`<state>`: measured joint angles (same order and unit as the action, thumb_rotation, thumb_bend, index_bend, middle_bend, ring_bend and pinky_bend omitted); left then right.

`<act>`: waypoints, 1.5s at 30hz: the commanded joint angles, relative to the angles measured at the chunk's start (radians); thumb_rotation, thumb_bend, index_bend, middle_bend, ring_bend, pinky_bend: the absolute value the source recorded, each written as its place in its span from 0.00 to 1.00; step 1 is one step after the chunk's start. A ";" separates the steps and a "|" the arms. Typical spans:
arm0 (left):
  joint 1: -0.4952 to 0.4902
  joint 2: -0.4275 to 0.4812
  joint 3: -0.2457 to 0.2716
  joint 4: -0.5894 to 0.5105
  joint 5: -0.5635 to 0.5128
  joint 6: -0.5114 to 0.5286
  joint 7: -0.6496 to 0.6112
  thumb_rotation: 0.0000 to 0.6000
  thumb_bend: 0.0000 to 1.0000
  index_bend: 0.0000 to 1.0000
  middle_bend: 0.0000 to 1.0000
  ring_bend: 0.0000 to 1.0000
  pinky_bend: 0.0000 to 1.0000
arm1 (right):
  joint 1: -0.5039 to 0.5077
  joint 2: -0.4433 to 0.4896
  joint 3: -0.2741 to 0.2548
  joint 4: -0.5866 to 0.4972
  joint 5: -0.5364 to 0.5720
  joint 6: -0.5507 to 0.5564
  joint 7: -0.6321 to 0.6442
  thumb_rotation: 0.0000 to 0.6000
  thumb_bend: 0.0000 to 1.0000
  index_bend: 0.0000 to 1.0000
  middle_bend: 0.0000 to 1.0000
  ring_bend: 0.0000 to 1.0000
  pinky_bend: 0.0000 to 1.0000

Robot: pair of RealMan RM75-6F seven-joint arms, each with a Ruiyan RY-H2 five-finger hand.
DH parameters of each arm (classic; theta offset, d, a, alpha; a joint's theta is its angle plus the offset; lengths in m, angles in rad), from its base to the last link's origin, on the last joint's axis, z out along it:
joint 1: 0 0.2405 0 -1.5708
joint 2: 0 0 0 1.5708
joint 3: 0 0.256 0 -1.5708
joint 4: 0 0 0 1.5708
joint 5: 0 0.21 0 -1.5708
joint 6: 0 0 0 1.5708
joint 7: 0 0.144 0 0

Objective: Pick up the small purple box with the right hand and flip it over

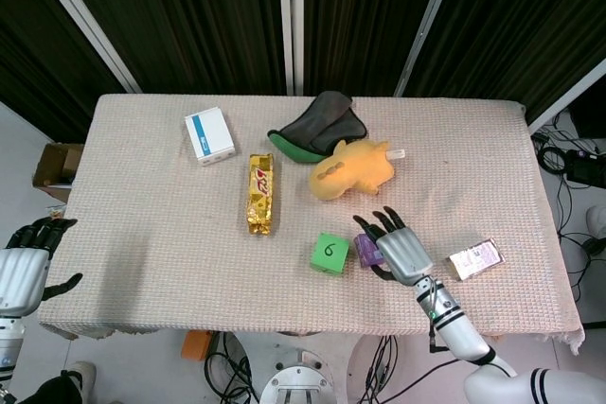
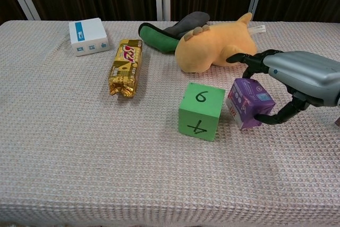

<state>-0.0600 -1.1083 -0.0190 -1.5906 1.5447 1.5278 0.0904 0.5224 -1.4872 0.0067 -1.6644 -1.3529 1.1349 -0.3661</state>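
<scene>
The small purple box (image 2: 248, 102) is tilted just above or on the cloth, almost touching the green cube (image 2: 202, 111). My right hand (image 2: 297, 81) grips it: the thumb hooks round its near right side and the fingers (image 2: 245, 60) curl over its far top edge. In the head view the purple box (image 1: 367, 251) peeks out left of the right hand (image 1: 400, 251). My left hand (image 1: 24, 267) hangs off the table's left edge, fingers apart and holding nothing.
A yellow plush toy (image 2: 215, 49) lies right behind the hand. Further left lie a dark green-lined pouch (image 2: 170, 30), a gold snack bar (image 2: 125, 66) and a white and blue box (image 2: 87, 36). A shiny packet (image 1: 473, 259) sits right of the hand.
</scene>
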 commanded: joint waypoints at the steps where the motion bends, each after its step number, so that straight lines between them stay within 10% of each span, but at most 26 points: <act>1: -0.001 -0.004 0.000 0.005 -0.001 -0.002 -0.002 1.00 0.00 0.20 0.21 0.15 0.23 | 0.005 -0.008 -0.015 0.130 -0.096 -0.027 0.165 1.00 0.24 0.00 0.58 0.10 0.00; 13: -0.012 -0.025 -0.007 0.037 0.004 -0.005 -0.019 1.00 0.00 0.21 0.21 0.15 0.23 | -0.025 0.079 -0.030 0.198 -0.054 -0.074 0.217 1.00 0.23 0.00 0.48 0.08 0.00; 20: -0.011 -0.025 -0.006 0.029 0.007 0.000 -0.006 1.00 0.00 0.21 0.21 0.15 0.23 | -0.023 0.131 -0.039 0.164 -0.075 -0.090 0.202 1.00 0.14 0.00 0.00 0.00 0.00; 45: -0.001 -0.012 -0.007 0.036 0.000 0.013 -0.038 1.00 0.00 0.21 0.21 0.15 0.23 | -0.020 0.091 0.006 0.060 0.058 -0.091 -0.143 1.00 0.15 0.00 0.23 0.00 0.00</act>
<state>-0.0611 -1.1202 -0.0261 -1.5546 1.5444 1.5410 0.0535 0.5017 -1.3927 0.0100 -1.6047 -1.2987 1.0432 -0.5070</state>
